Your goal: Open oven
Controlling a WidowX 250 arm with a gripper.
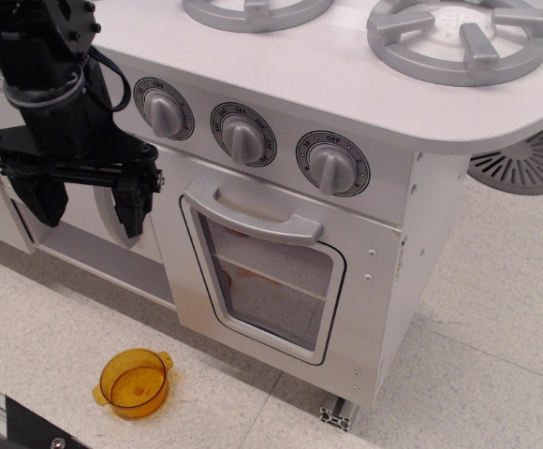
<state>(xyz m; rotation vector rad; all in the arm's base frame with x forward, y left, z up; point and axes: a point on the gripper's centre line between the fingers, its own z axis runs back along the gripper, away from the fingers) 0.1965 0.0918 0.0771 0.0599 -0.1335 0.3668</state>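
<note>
The white toy oven (pixel 281 271) fills the middle of the view. Its door (pixel 270 281) with a rounded clear window and grey frame stands shut. The wide grey bar handle (pixel 251 215) runs across the door's top. Three grey dials (pixel 245 137) sit in a row above it. My black gripper (pixel 91 208) hangs at the left, fingers pointing down, open and empty. Its right finger (pixel 129 206) is left of the handle's left end and apart from it.
An orange translucent toy pot (pixel 135 382) lies on the speckled floor in front of the oven. Two grey burners (pixel 463 39) sit on the stove top. A white cabinet section (pixel 0 187) stands behind the gripper. A grey disc (pixel 529 161) lies at the right.
</note>
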